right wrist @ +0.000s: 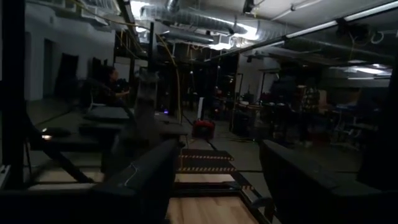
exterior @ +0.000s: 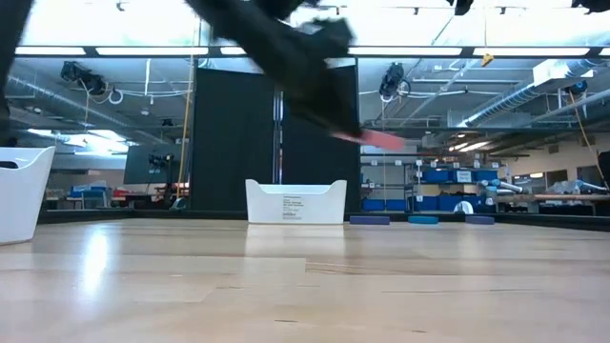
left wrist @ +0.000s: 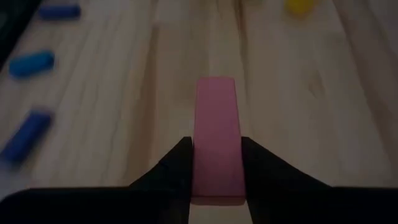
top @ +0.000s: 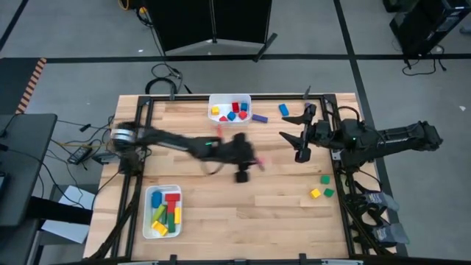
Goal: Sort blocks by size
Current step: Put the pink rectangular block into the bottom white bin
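Pink bar (left wrist: 216, 134) sits clenched in the left gripper (top: 249, 163) above mid-table (top: 243, 213); carry it level to the bars' tray (top: 163, 211), lower before releasing; right gripper (top: 302, 135) waits, jaws spread.

A light wooden table (top: 243, 213) edged by a black frame (top: 140, 191) is seen from above on a grey floor (top: 66, 44). One white rectangular tray (top: 229, 98) is placed at the table's far edge near the middle, and another white tray (top: 163, 188) lies near the front left corner. A black panel on a stand (top: 217, 22) is set beyond the table. Cables (top: 77, 151) are spread over the floor to the left. In the low view, the far tray (exterior: 295, 202) is shown against the dark panel (exterior: 233, 133), with shelving holding blue bins (exterior: 448, 176) behind.
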Controlling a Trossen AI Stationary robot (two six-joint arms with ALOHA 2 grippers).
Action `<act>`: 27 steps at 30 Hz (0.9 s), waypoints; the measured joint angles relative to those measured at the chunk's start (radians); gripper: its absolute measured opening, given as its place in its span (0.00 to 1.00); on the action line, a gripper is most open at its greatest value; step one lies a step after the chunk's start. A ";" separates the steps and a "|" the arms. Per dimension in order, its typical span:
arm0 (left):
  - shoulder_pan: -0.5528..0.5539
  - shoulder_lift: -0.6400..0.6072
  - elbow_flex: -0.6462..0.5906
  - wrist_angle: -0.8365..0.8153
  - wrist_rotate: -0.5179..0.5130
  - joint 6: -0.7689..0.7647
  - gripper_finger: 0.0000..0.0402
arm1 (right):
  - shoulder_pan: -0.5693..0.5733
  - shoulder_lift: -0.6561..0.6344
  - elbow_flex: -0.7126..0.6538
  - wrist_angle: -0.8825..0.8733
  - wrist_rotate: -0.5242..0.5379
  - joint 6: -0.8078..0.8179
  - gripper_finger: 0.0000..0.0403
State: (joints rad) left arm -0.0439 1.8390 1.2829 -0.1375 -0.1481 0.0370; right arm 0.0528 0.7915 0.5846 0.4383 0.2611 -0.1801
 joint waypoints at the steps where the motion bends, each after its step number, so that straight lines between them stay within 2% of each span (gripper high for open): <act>1: -0.021 -0.073 -0.075 -0.007 -0.008 -0.029 0.27 | 0.000 0.001 0.000 0.000 0.000 -0.003 0.60; 3: -0.068 -0.229 -0.205 -0.057 0.002 -0.072 0.27 | 0.000 0.008 0.000 0.003 0.000 -0.006 0.60; 6: -0.143 -0.463 -0.324 -0.192 0.004 -0.181 0.27 | -0.008 0.026 0.000 0.000 0.000 -0.006 0.60; 9: -0.236 -0.630 -0.369 -0.439 -0.018 -0.302 0.27 | -0.019 0.063 0.000 -0.002 0.004 0.001 0.60; 13: -0.371 -0.774 -0.370 -0.688 0.014 -0.516 0.27 | -0.039 0.155 0.000 -0.005 0.007 0.035 0.59; 16: -0.450 -0.792 -0.371 -0.816 0.065 -0.685 0.27 | -0.063 0.239 0.000 -0.005 0.008 0.067 0.59; 20: -0.541 -0.756 -0.381 -0.879 0.160 -0.827 0.27 | -0.103 0.329 0.016 -0.047 0.028 0.115 0.61; 27: -0.636 -0.632 -0.464 -0.886 0.306 -0.969 0.27 | -0.136 0.384 0.114 -0.363 0.030 0.185 0.64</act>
State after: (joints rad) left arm -0.6802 1.2068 0.8185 -1.0238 0.1578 -0.9322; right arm -0.0830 1.1755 0.6983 0.0750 0.2909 0.0049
